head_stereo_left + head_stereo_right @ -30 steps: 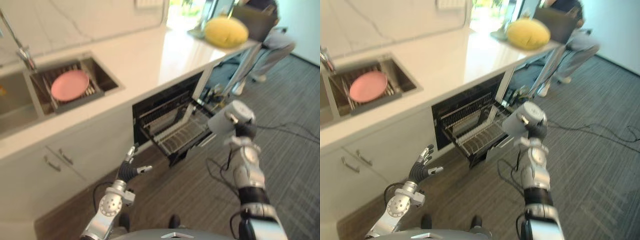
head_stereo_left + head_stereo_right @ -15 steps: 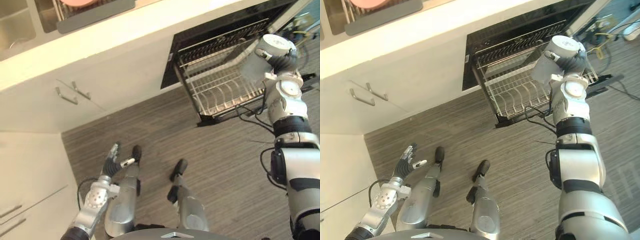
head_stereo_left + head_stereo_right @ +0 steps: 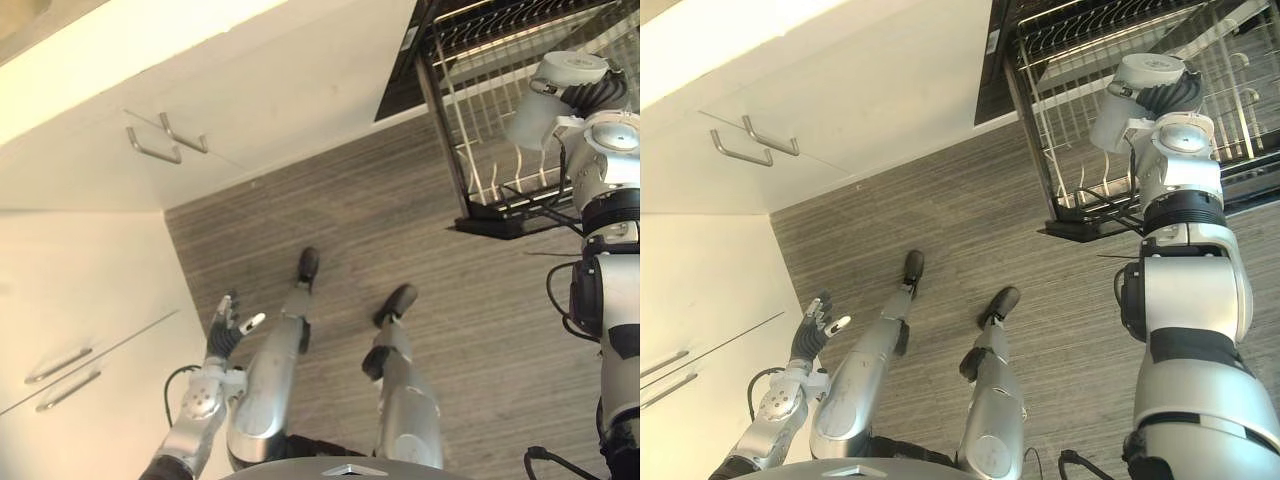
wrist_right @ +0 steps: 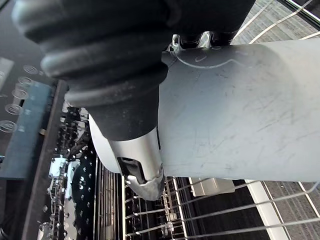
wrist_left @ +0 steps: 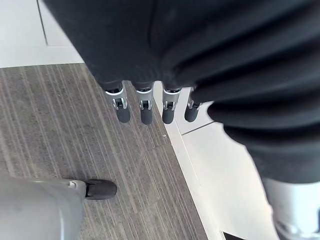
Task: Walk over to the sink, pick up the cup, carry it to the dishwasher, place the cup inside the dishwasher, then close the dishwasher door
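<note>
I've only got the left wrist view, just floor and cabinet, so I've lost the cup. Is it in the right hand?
Observer: Yes. The right hand is curled round the grey cup, with the thumb against its side.
Operator: Where is that relative to the dishwasher?
Observer: In the eye views the cup is held over the pulled-out wire rack, back from its front edge. It looks not yet set down.
</note>
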Robot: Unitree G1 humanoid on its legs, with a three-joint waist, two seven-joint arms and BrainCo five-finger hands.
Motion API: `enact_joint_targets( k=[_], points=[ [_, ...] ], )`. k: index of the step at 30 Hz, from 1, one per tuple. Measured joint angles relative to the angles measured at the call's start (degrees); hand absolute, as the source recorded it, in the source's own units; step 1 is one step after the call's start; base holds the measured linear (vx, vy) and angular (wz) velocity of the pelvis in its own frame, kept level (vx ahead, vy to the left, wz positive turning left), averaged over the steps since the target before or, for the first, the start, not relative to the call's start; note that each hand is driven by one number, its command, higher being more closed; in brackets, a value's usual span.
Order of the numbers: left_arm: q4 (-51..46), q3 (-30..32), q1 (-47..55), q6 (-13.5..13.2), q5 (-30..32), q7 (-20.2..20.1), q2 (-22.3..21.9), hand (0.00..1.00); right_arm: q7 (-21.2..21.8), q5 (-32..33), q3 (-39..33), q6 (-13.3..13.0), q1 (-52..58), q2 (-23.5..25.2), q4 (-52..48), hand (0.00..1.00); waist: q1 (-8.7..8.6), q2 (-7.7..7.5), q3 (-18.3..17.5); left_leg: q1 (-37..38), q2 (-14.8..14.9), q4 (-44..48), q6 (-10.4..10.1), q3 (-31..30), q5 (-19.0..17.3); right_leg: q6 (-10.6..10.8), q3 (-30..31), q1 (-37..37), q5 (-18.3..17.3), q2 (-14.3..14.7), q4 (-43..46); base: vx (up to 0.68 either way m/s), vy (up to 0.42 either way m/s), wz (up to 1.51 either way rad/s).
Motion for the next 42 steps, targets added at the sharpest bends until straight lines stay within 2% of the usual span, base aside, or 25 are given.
enact_joint_targets(
  k=[4,10,11,19,21,24,27,29,32,35,37,38,40,41,42],
  points=[
    [0.8,0.8,-1.3,0.1,-3.4,-0.5,-0.8,0.0,1.9,-2.3,3.4,0.0,-3.1,-0.6,0.4,1.0,2.15,1.3,0.3,-2.7,0.0,0.0,-0.1,-0.5,0.5,-0.4,-0.5,-2.4,0.2,0.1,0.0,0.01,0.027,0.06],
    [2.9,1.1,-1.6,0.0,-3.9,-3.0,-1.9,0.0,2.6,-4.7,5.7,-0.2,-6.7,-0.8,0.4,1.0,4.66,1.31,0.3,-4.2,0.0,-0.2,-0.4,-1.7,0.9,-0.8,-1.6,-3.5,-0.1,0.2,0.0,0.01,0.043,0.1],
    [3.0,1.2,-1.6,-0.1,-4.0,-3.3,-1.9,0.0,2.4,-5.3,5.7,-0.2,-7.1,-1.2,0.4,0.0,5.05,1.31,0.3,-4.4,0.0,-0.3,-0.4,-1.9,0.9,-0.8,-1.7,-3.6,-0.1,0.3,0.0,0.02,0.04,0.06],
    [3.5,4.0,-2.0,-0.8,-3.8,-3.9,-2.1,0.0,2.4,-4.3,5.6,1.3,-8.4,-0.8,0.4,0.0,5.51,1.3,0.3,-4.6,0.1,-1.1,-0.7,-2.9,1.4,-0.8,-3.2,-3.2,-0.1,0.8,-1.0,0.02,0.038,0.06],
    [2.9,4.4,-2.1,-0.5,-3.8,-4.0,-2.1,0.0,2.4,-4.3,5.6,1.3,-8.7,-0.6,0.4,0.0,5.68,1.3,0.3,-4.5,0.3,-1.0,-0.8,-3.1,1.5,-0.9,-3.2,-3.0,-0.2,0.9,-1.0,0.01,0.037,0.04],
    [1.5,5.3,-2.1,0.2,-3.7,-4.0,-2.1,0.0,2.2,-4.0,5.3,2.7,-8.7,-0.6,0.7,0.0,6.11,1.28,0.3,-4.0,0.7,-1.0,-1.0,-3.4,1.6,-1.1,-3.5,-2.2,-0.3,1.3,-1.0,0.0,0.024,0.02],
    [1.5,5.5,-2.0,1.1,-2.2,-4.1,-1.9,0.0,3.7,-1.3,4.9,3.7,-8.1,-0.2,2.1,0.0,6.05,1.17,0.3,-1.7,1.0,-1.1,-1.2,-3.4,1.3,-1.5,-4.2,0.1,-0.7,1.7,-1.0,0.0,0.0,0.0],
    [1.3,6.5,-1.8,1.2,-1.2,-4.1,-1.8,0.0,4.0,0.5,4.7,3.3,-7.4,0.2,1.8,0.0,5.88,0.46,0.3,-0.6,1.4,-1.3,-1.3,-3.3,1.3,-1.7,-4.4,1.1,-1.1,2.1,-1.0,-0.01,-0.009,-0.02],
    [0.0,7.9,0.0,1.1,0.1,-3.7,-1.1,0.0,4.4,1.4,2.1,1.8,-3.6,0.8,-1.2,0.0,5.64,-1.68,0.2,1.8,2.4,-3.0,-1.9,-3.2,1.9,-1.8,-4.5,2.6,-1.3,2.9,-1.0,0.0,-0.032,-0.07],
    [-0.8,8.2,2.7,1.3,1.8,-2.4,0.0,0.0,7.1,5.4,-1.6,-0.9,3.8,1.1,-9.9,0.0,4.1,-5.04,0.2,3.8,2.9,-3.3,-2.0,-2.5,1.8,-1.8,-4.3,4.0,-1.3,3.3,-1.0,0.03,-0.022,-0.11],
    [-0.7,10.0,4.4,1.3,1.9,-1.4,0.0,0.0,8.8,8.3,-6.7,-3.2,11.3,3.3,-19.3,0.0,2.01,-7.44,0.0,6.6,3.1,-3.8,-2.2,-1.4,1.6,-1.8,-4.1,6.0,-1.3,3.2,-1.0,0.04,-0.007,-0.29],
    [-0.6,11.4,5.5,1.3,1.9,-1.1,0.3,0.0,9.6,10.1,-11.4,-5.4,19.2,6.0,-27.8,0.0,1.03,-9.55,-1.1,8.5,3.2,-4.1,-2.4,0.0,1.2,-1.6,-2.9,7.0,-1.6,3.1,-1.0,0.03,0.001,-0.41],
    [0.5,13.1,6.9,1.3,1.9,-0.3,0.3,0.0,10.5,11.5,-15.5,-7.2,27.8,10.8,-35.9,0.0,-0.83,-12.0,-3.5,9.6,3.3,-4.1,-2.3,1.2,0.4,-1.4,-2.3,7.6,-2.4,3.1,-1.0,0.04,-0.009,-0.38],
    [2.8,14.4,7.9,1.3,2.5,0.6,0.1,0.0,10.7,11.9,-17.7,-8.8,35.4,15.5,-42.2,0.0,-2.18,-13.79,-6.2,10.4,3.5,-4.2,-2.5,2.3,-0.3,-1.3,-1.7,8.0,-2.7,3.0,-1.0,0.09,-0.016,-0.38],
    [4.3,14.8,8.4,1.3,2.9,1.0,0.1,0.0,10.6,11.9,-18.3,-9.3,39.2,17.9,-45.5,0.0,-2.76,-14.49,-7.1,11.4,3.6,-4.2,-2.5,3.0,-0.8,-1.3,-1.4,8.5,-2.8,2.9,-1.0,0.09,-0.017,-0.48]
  ],
)
